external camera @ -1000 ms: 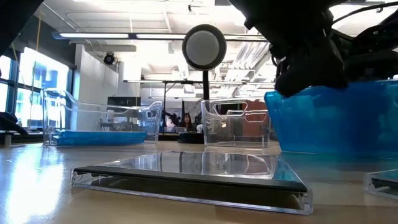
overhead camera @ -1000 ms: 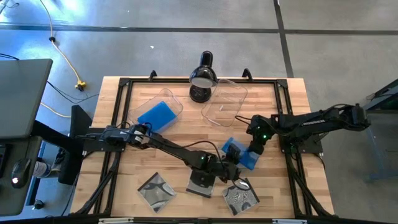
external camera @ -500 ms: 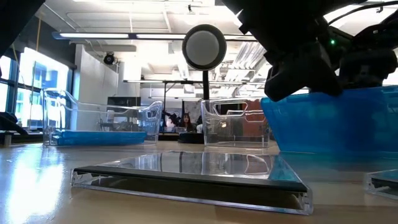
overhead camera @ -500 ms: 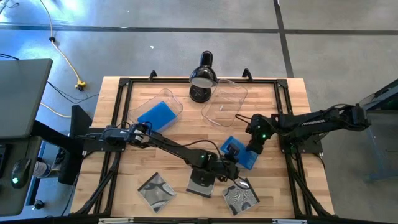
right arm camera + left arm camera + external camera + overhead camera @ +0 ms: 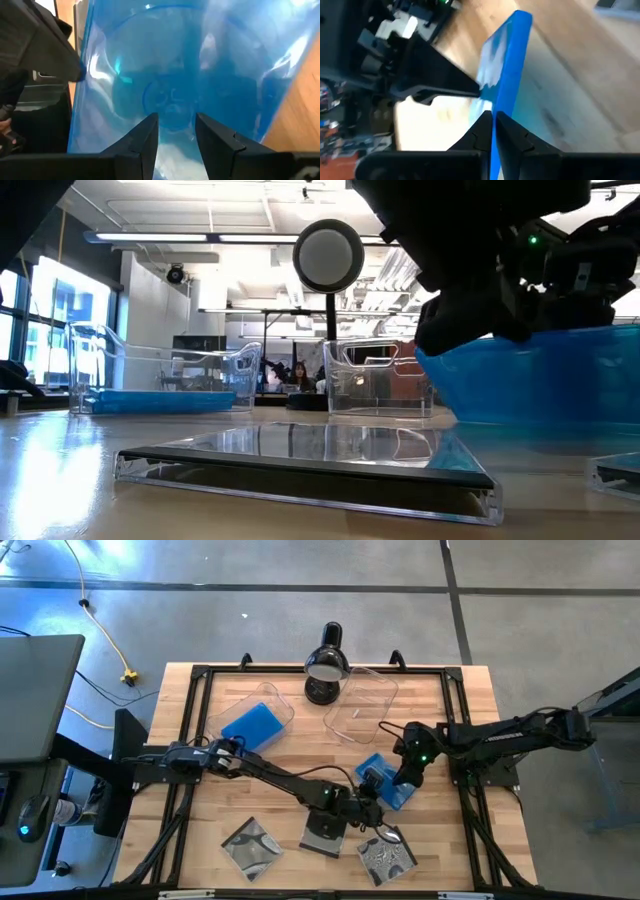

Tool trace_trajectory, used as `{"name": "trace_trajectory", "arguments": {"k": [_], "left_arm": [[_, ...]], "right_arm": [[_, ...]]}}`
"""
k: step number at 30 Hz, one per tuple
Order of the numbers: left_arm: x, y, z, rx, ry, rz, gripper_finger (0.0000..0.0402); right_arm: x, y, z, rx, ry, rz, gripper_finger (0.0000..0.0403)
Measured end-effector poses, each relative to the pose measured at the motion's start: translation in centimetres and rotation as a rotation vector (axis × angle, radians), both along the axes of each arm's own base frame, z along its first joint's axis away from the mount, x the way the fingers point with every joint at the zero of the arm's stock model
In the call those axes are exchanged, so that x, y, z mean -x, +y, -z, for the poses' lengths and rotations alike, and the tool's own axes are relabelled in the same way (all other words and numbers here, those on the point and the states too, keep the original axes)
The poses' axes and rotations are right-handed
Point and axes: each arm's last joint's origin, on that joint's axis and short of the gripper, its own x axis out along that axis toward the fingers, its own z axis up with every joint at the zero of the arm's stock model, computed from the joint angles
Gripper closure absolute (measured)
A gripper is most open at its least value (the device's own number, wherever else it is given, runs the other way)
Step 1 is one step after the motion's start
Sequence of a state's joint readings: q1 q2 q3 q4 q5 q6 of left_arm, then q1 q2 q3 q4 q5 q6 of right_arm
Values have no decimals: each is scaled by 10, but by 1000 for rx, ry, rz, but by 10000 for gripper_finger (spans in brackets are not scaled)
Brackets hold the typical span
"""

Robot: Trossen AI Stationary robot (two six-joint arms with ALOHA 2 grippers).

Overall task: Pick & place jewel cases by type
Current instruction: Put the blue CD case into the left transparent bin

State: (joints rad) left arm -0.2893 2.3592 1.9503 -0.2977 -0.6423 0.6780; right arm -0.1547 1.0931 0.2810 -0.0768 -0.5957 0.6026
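Pinching a blue square plastic jewel case [image 5: 510, 75] edge-on with the left gripper [image 5: 494, 120], both dark fingers closed flat against its two faces. Holding that case in front of the black dome-headed desk lamp [image 5: 325, 668], off toward the right arm's side of it and well apart from it. Showing in the low view as a broad blue slab behind the nearest clear case; impossible to tell there whether its lower edge is touching the wooden table [image 5: 480, 690].

Hovering the right gripper [image 5: 176, 119] over the same case, on the side farther from the left arm, jaws parted narrowly with the blue face filling the gap between them. Impossible to tell whether those fingertips are touching the plastic.

Lying flat farther out from the lamp than the held case, three clear jewel cases with silvery discs in a loose row: one [image 5: 250, 845] toward the left arm's side, one [image 5: 322, 837] almost straight out from the lamp, one [image 5: 388, 860] just beyond the left gripper.

Standing just beside the lamp, two clear plastic tubs: the left tub [image 5: 280, 705] holding another blue jewel case [image 5: 250, 727], the right tub [image 5: 385, 690] showing only bare plastic.
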Motion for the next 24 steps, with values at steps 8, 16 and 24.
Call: {"name": "trace_trajectory", "arguments": {"k": [8, 16, 24], "left_arm": [[-3, 0, -10, -30, -24, -18, 352], [-10, 1, -37, -69, -79, 16, 336], [-20, 29, -44, 41, -119, 13, 335]], "right_arm": [[0, 0, 0, -14, -3, -12, 279], [-2, 3, -4, -85, -49, -66, 279], [-9, 6, -11, -92, -141, -72, 279]]}}
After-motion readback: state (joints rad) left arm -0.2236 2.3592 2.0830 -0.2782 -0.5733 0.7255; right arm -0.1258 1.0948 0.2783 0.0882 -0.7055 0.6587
